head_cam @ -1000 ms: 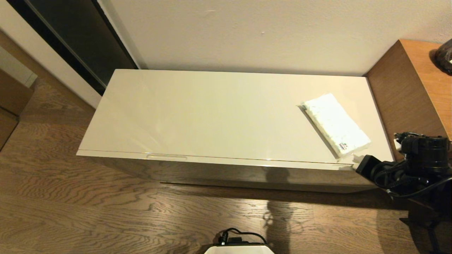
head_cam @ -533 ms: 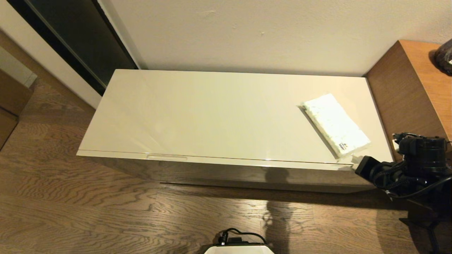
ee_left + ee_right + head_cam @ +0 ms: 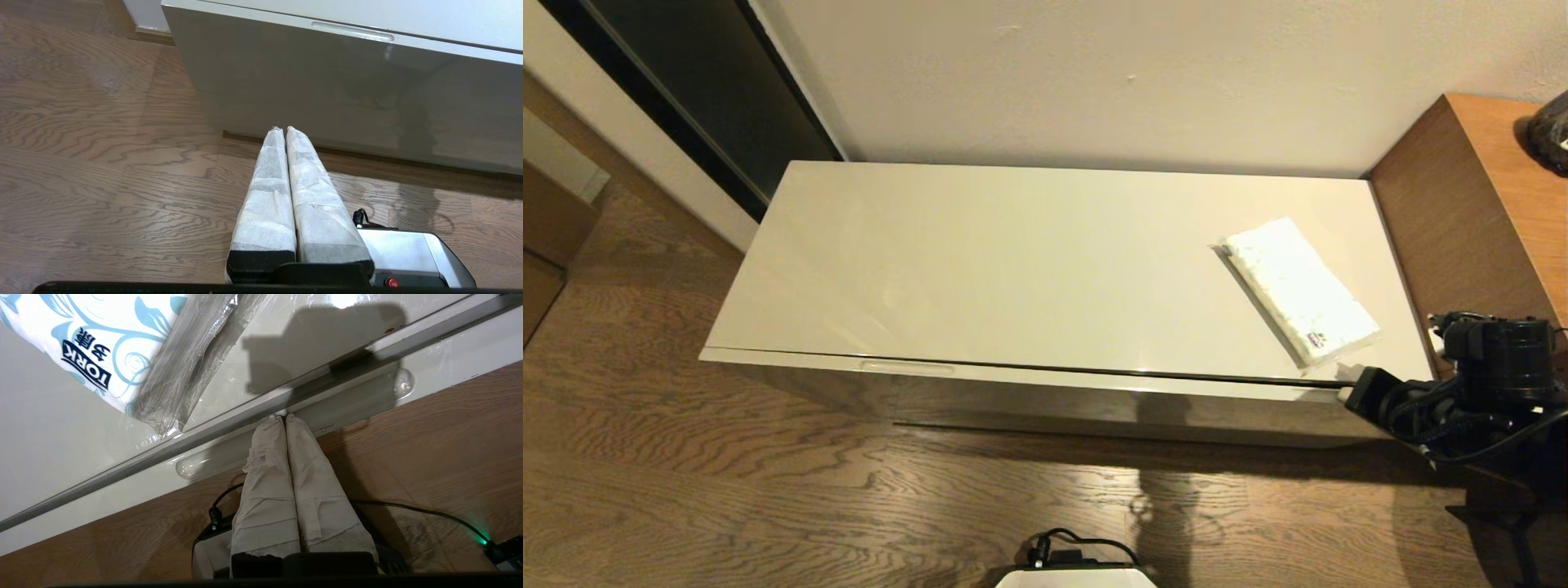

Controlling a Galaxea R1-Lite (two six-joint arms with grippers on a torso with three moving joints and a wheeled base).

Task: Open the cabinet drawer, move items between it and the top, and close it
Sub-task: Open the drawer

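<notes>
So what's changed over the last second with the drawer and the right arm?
The cabinet drawer has started to open: a dark gap now shows under the top, wider toward the robot's right. The right gripper, shut with its tips at the pull, has drawn back slightly. The tissue pack has not moved. The left gripper hangs shut over the floor.

The tissue pack (image 3: 1298, 290) lies on the right part of the cabinet top (image 3: 1013, 261); the drawer (image 3: 1045, 378) runs along its front, brown cabinet (image 3: 1478, 212) beside it on the right.
</notes>
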